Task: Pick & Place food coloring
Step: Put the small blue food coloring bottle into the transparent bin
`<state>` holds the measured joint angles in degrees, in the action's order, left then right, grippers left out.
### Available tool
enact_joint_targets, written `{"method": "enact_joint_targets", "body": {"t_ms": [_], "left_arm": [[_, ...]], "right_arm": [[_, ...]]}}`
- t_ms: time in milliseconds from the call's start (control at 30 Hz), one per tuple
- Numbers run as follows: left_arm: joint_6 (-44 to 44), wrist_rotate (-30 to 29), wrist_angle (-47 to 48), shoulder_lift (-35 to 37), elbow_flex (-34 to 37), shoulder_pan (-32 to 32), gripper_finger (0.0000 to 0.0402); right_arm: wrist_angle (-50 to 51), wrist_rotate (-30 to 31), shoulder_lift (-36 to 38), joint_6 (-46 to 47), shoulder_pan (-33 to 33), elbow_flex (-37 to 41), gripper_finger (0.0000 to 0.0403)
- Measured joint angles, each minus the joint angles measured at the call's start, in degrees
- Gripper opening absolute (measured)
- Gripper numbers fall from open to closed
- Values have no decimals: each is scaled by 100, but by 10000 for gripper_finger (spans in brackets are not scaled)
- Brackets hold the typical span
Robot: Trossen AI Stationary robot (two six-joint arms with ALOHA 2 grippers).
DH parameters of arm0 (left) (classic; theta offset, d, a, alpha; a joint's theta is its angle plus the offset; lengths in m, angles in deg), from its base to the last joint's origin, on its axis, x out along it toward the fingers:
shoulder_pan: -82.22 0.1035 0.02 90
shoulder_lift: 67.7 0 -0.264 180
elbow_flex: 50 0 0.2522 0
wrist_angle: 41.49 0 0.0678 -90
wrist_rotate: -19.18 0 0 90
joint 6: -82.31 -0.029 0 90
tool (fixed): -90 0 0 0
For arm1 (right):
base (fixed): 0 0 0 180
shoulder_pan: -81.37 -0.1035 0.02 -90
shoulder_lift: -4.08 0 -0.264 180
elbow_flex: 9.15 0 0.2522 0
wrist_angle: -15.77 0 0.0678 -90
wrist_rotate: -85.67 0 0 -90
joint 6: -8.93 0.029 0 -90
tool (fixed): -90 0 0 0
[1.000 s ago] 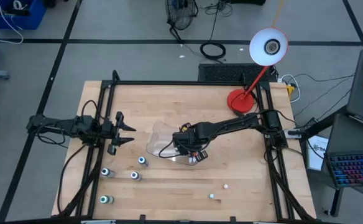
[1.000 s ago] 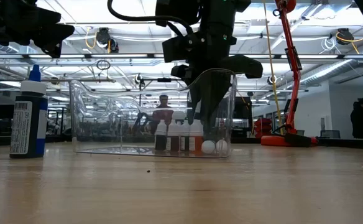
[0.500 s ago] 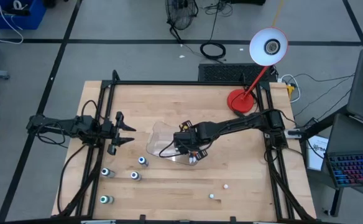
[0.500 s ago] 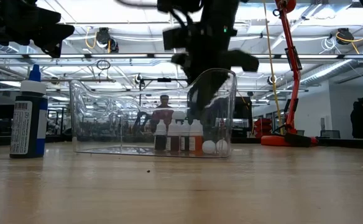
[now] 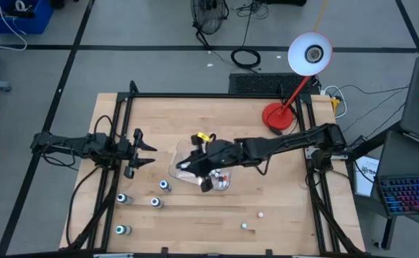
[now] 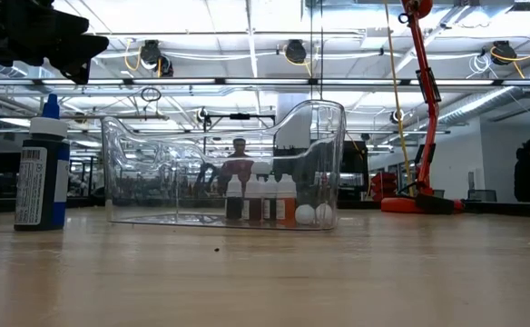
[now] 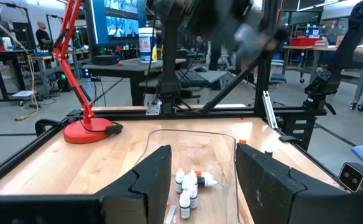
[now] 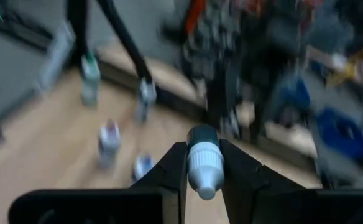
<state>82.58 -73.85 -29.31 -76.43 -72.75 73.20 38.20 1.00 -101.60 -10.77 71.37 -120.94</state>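
My right gripper (image 5: 188, 163) hangs above the clear tray (image 5: 183, 152) near the table's middle, shut on one small food coloring bottle (image 8: 204, 167). Several more small bottles (image 6: 260, 200) stand upright in the tray. Other bottles stand on the wood near the left front (image 5: 156, 203), and they show again, blurred, in the right wrist view (image 8: 109, 142). My left gripper (image 5: 142, 150) waits open at the table's left side, pointing level at the tray (image 7: 191, 146). The right gripper is out of the low view. My right gripper pinches the small bottle between its two fingers (image 8: 174, 168), which stand on either side of it. The bottle's whitish ribbed cap (image 8: 204, 155) sticks out between the fingertips. It is lifted clear, above the tray; motion blur hides finer detail.
A red desk lamp's base (image 5: 277, 116) stands at the far right. Two tiny white pieces (image 5: 261, 213) lie near the front right. A larger dark bottle with a blue tip (image 6: 40, 173) stands left of the tray in the low view. A black frame (image 5: 209, 95) borders the table.
My right gripper has risen out of the tray and left the low view upward. It has tipped from pointing steeply down to nearly level, toward the table's left, with a bottle between its fingers. The bottles in the tray stayed in place.
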Motion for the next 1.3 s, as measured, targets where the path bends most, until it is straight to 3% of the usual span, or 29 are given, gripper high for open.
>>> {"method": "enact_joint_targets", "body": {"t_ms": [133, 233, 500, 633, 1067, 1300], "left_arm": [[0, 0, 2, 0, 0, -2, 182], [0, 0, 1, 1, -1, -1, 182], [0, 0, 6, 0, 0, -2, 182], [0, -1, 4, 0, 0, 0, 182], [0, 0, 0, 0, 0, -2, 182], [0, 0, 4, 0, 0, -2, 182]], "right_arm": [[-616, -340, -197, 59, 7, -358, 56], [-451, -555, -582, 108, 83, -700, 56], [1282, -691, -2045, 180, 321, -2331, 56], [2357, -667, -2425, 81, 398, -2784, 56], [4702, -700, -2451, 337, 724, -2791, 56], [4692, -689, -2484, 426, 911, -2263, 56]]}}
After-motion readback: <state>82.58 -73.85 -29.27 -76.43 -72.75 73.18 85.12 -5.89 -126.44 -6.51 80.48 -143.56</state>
